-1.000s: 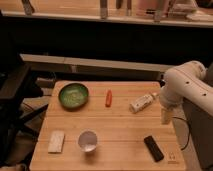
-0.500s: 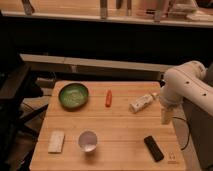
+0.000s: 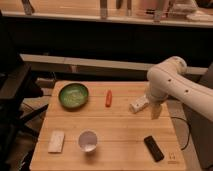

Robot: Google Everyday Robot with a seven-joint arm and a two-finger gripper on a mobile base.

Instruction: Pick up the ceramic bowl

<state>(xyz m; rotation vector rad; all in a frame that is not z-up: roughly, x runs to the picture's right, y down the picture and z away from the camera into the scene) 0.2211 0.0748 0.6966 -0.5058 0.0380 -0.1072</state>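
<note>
Tabletop right: tool hangs down, spread.

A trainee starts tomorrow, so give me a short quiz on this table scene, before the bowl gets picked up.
1. True or false: the gripper hangs open over the right part of the table, holding nothing.
2. Which thing lies between the ceramic bowl and the gripper?
A. white cup
B. orange stick
C. black bar
3. Fill in: in the camera view, the ceramic bowl sits near the table's far ____ corner.

Key: 1 true. 2 B. 3 left.
</note>
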